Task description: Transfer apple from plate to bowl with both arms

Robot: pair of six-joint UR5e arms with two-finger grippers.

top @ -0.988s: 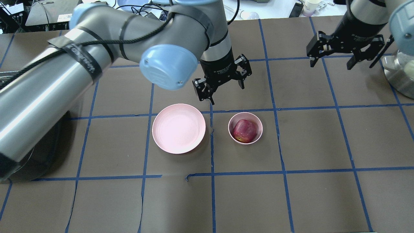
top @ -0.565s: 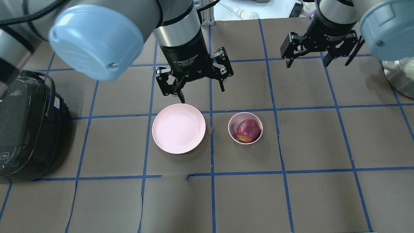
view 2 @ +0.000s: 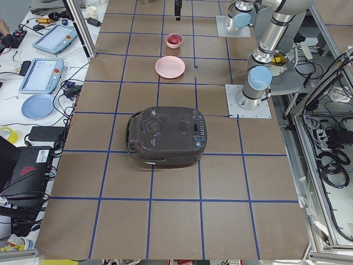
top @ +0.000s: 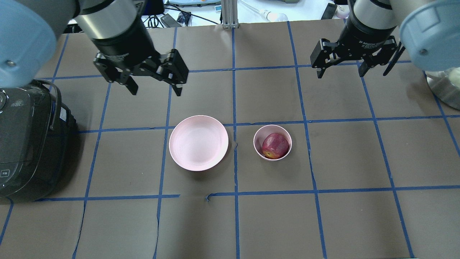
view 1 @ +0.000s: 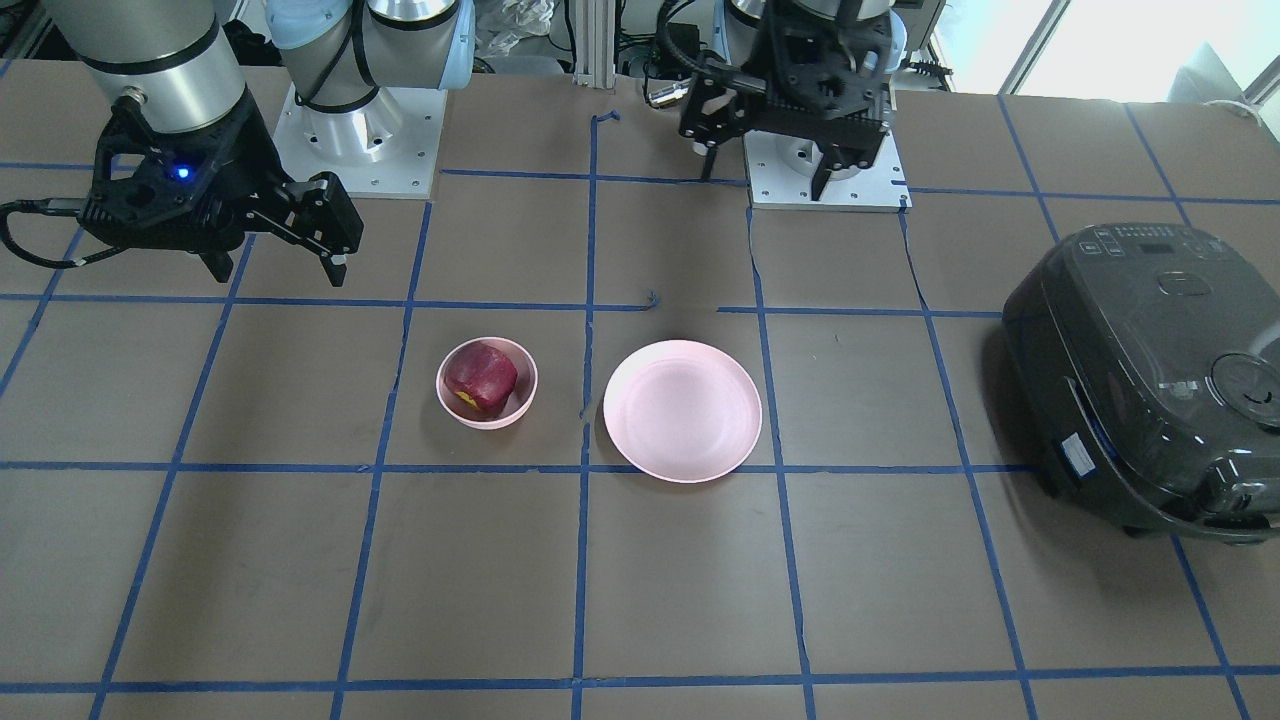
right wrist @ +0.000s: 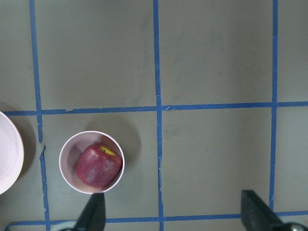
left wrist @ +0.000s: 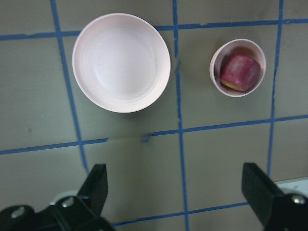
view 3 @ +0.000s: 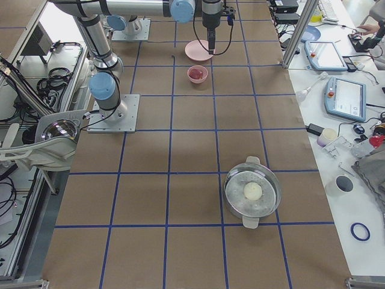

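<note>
Two claws hang released and empty over the desk (top: 273,223). The apple (top: 275,145) sits in the bowl (top: 256,140) (plate (top: 198,142) bare, so the transfer looks done), at 7 o'clock from the nearer right claw (top: 339,75), 4 o'clock from the left claw (top: 156,91), seen overhead.

The brown surface (top: 273,223), gridded with blue tape, is carrying the plate (top: 198,142) and the bowl (top: 255,141) side by side, apart; a black cooker (top: 25,144) is sitting toward its left end; a lidded steel pot (view 3: 252,192) is resting toward its right.
</note>
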